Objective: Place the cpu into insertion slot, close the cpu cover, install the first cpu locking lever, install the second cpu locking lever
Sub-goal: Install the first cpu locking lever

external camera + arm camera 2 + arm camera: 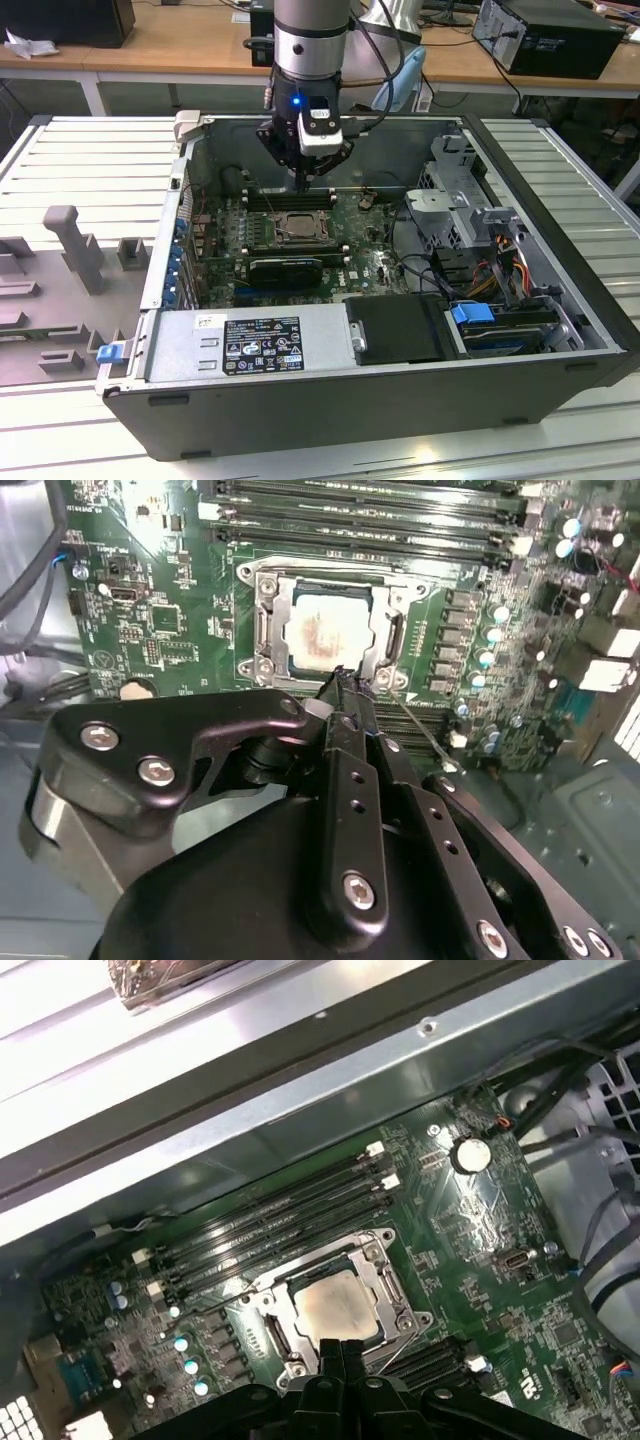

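Note:
The cpu (325, 630) (335, 1310) lies flat in the insertion slot (295, 228) on the green board, pale metal top facing up. The silvery cpu cover (385, 640) (385, 1285) lies down around it as a frame. My gripper (300, 185) (345, 680) (343, 1352) hangs over the socket's edge, on the side of the memory slots. It is shut, with the two black fingers pressed together and nothing seen between them. In the second wrist view a thin metal locking lever (420, 730) runs out from beside the fingertips.
The board sits deep in an open computer case (560, 330). Long black memory slots (280, 1220) lie beside the socket. A grey power supply (250, 345), a black box (400, 330), a drive cage (460, 200) and loose cables (500, 260) crowd the case.

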